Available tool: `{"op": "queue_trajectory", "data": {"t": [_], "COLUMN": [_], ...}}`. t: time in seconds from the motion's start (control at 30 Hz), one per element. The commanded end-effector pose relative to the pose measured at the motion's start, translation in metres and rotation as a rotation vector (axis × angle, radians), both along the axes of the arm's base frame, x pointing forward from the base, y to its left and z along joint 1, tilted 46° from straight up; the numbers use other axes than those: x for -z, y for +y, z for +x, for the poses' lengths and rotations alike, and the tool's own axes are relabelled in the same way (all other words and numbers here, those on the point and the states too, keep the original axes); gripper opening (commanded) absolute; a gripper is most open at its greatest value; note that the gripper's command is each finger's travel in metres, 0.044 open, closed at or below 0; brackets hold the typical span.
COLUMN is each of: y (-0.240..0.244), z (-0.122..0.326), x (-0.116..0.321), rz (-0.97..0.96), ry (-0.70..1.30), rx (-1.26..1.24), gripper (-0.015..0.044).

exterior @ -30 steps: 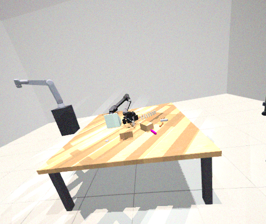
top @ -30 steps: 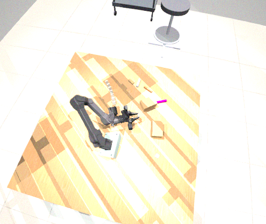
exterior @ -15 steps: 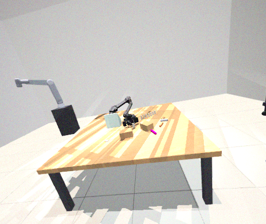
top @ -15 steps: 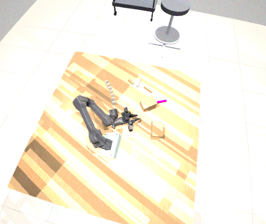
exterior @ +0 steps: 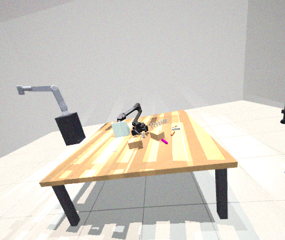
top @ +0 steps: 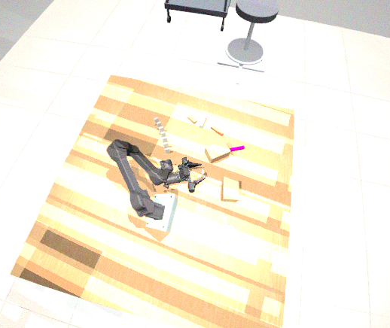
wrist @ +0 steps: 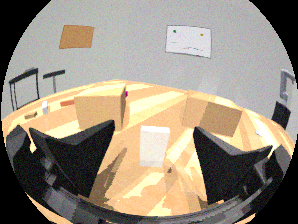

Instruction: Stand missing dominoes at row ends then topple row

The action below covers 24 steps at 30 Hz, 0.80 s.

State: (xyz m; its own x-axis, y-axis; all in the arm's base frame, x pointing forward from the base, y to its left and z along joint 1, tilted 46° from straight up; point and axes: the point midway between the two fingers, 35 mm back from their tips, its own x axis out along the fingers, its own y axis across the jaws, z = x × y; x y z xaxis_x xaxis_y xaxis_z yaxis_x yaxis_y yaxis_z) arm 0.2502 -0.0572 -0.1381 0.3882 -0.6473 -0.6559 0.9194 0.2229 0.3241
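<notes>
A row of several pale dominoes (top: 163,134) (exterior: 165,120) stands upright on the table, on the far side of the arm in the exterior view; the row is not in the wrist view. My gripper (top: 203,171) (exterior: 141,132) (wrist: 154,128) is open, low over the table, beyond the near end of the row and off to its side. One white domino (top: 203,173) (exterior: 143,135) (wrist: 154,147) appears upright on the table between the spread fingertips, with a gap on both sides in the wrist view. Another white domino (top: 203,122) (exterior: 175,128) (wrist: 45,107) appears to lie on the table further off.
A tan block (top: 219,153) (exterior: 157,135) (wrist: 100,109) and a second tan block (top: 230,189) (exterior: 135,144) (wrist: 210,116) stand ahead of the fingers. A magenta stick (top: 237,148) (exterior: 164,141) lies by the first block. Orange piece (top: 217,131) (exterior: 173,133) and small tan piece (top: 192,119) lie near the lying domino.
</notes>
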Motion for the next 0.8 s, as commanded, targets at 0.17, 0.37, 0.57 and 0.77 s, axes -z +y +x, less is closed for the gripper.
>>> {"op": "queue_trajectory", "data": {"t": [0.17, 0.37, 0.57, 0.77], "y": [-0.023, -0.038, -0.064, -0.081], "z": [-0.001, -0.002, 0.004, 0.006], "x": [-0.022, -0.031, 0.006, 0.023], "rz": [0.002, 0.008, 0.204, 0.599], "ry": [0.000, 0.021, 0.316, 0.520], "rx": [0.003, -0.003, -0.046, -0.167], "gripper": [0.0440, 0.0440, 0.0440, 0.0440]}}
